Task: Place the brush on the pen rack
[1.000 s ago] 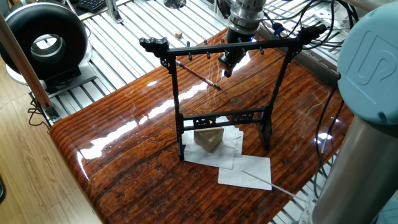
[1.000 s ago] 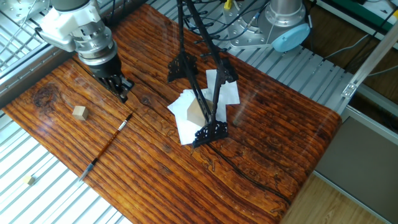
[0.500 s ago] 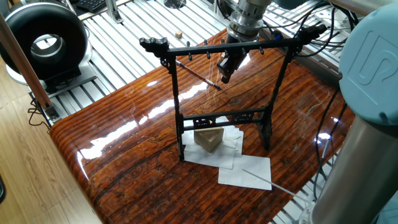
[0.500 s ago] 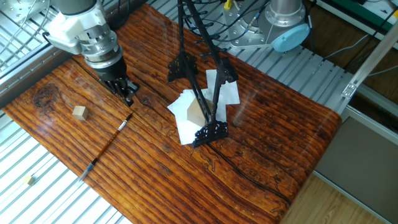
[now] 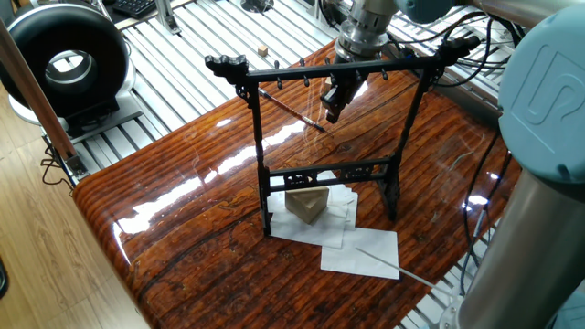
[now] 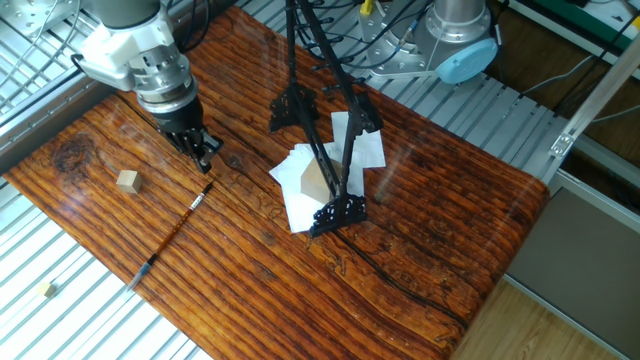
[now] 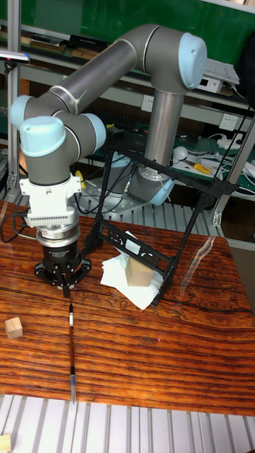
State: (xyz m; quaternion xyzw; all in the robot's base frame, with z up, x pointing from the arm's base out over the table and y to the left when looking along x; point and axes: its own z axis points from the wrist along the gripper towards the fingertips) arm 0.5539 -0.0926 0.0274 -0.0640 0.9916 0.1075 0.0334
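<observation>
brush [image 6: 172, 232] placement is not yet begun: the brush is lying flat on the wooden table [image 6: 420, 230], well apart from the pen rack [image 5: 324, 146] and in front of the gripper [image 6: 204, 155].

changes, largest first:
- over the last second the arm [image 7: 106, 78] is lowering the gripper toward the upper end of the brush. in the other fixed view the fingertips are now sitting just above that end.
- in the last half second the motion is shrinking to a small adjustment. the approach is probably finishing.
- the brush, the pen rack, the white paper sheets [image 6: 345, 150] and the small wooden cube [image 6: 126, 180] are staying where they were.

meaning for the task: the step in hand is judged to be the final lowering onto the brush, with the grasp to follow. lifting and hanging on the rack's top bar are both remaining.

jaw state: the jaws are holding nothing. they are appearing close together, pointing down at the table, but how wide they stand cannot be told from these views.

brush appearance: in the tall fixed view it is showing as a very thin straight stick [image 7: 71, 350], dark along most of its length, with a short pale band near the gripper end and a greyish section at the far end. it is about as long as the rack is tall.
</observation>
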